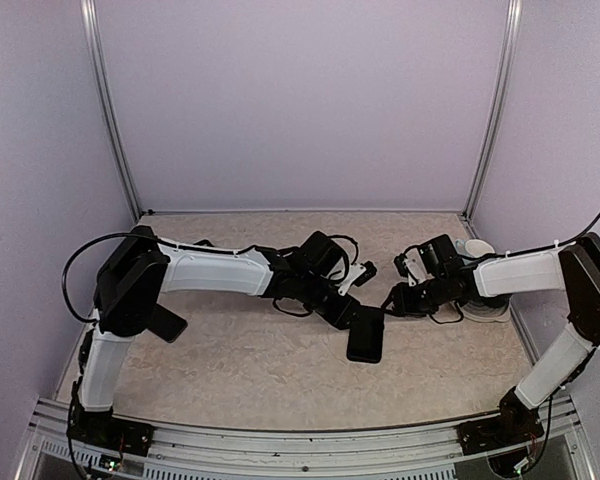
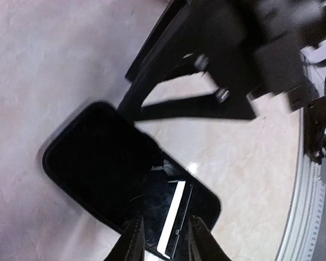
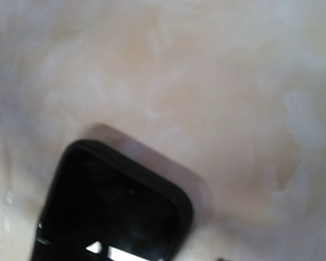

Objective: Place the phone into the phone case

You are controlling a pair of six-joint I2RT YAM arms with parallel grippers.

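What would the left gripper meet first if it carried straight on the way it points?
Most likely the black phone: in the left wrist view it lies directly ahead of the left gripper, just past the fingertips. How near is unclear.

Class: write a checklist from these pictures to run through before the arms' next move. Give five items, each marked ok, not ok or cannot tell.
1. Phone lies flat on the table: ok.
2. Phone seated in its case: cannot tell; only one black shape shows.
3. Left claw open, poised over the phone's end: ok.
4. Right claw open: cannot tell; its wrist view shows no fingers.
5. The two claws apart from each other: ok.
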